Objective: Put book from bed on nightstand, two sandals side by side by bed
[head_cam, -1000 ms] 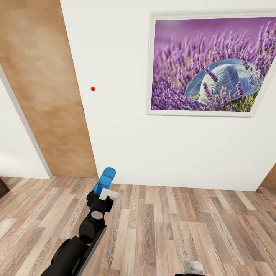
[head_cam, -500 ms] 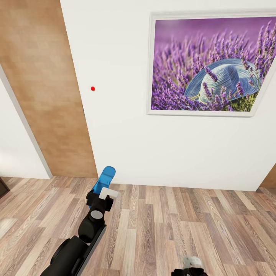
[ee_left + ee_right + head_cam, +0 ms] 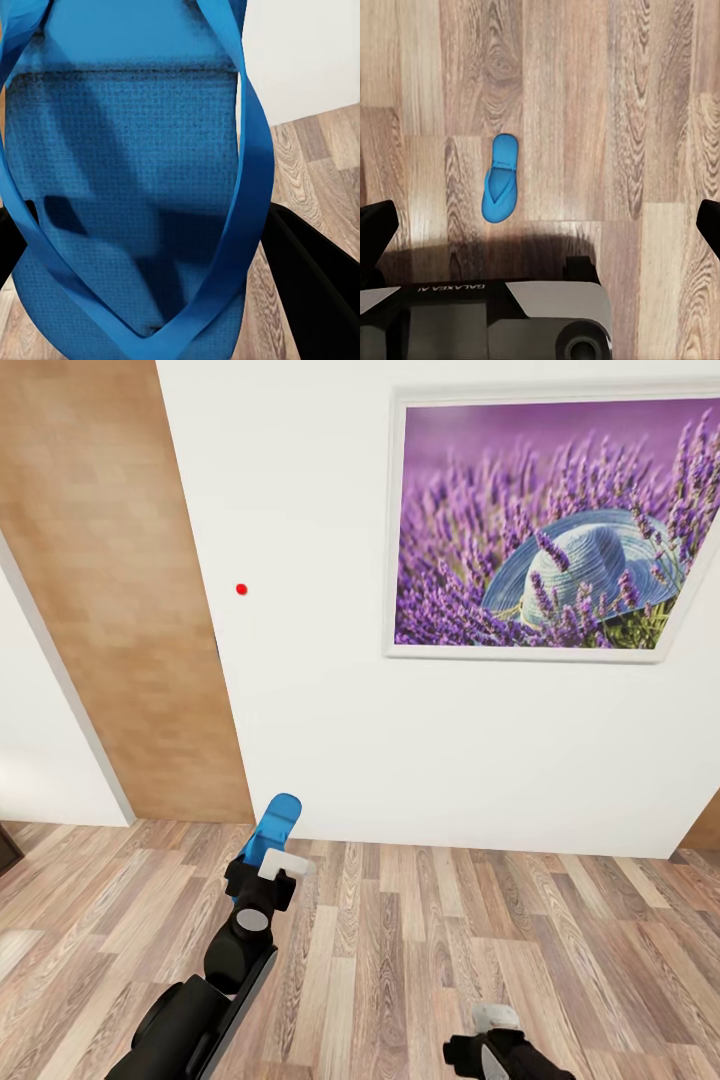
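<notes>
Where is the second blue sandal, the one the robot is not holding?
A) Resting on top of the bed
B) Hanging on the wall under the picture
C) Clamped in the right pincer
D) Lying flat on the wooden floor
D: the right wrist view shows the second sandal lying flat on the wood-plank floor, apart from the open right pincer, while the left pincer holds the other sandal.

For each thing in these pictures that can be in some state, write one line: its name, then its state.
Left tool: shut on a sandal, held up off the floor.
Held sandal: gripped, straps facing the wrist camera.
Second sandal: lying flat on the wood floor, strap side up, untouched.
Right tool: open, empty, fingers spread wide above the floor, the second sandal between them.
Wooden door: cannot tell whether open or closed.
Framed lavender picture: hanging on the white wall.
</notes>
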